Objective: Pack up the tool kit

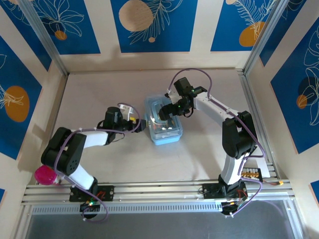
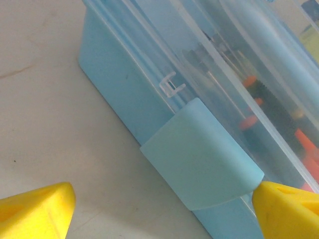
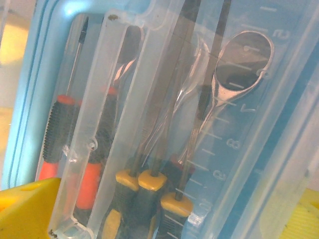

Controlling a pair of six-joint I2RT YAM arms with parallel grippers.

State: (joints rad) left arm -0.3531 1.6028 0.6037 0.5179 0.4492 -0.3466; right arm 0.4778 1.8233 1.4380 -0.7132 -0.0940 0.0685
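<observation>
Got a pale beige tabletop (image 1: pixel 99 164) here, boxed in on three sides by cream walls (image 1: pixel 202 30). Plastered with big blue panels (image 1: pixel 149 25), all white leaf sketches and orange-tan circles. Also got silver aluminium posts (image 1: pixel 46 40) slanting up at both back corners, plus a slotted aluminium rail (image 1: pixel 164 191) along the near edge and a grey strip (image 1: pixel 164 224) below it. Lit pretty soft and even, only faint shadows.
</observation>
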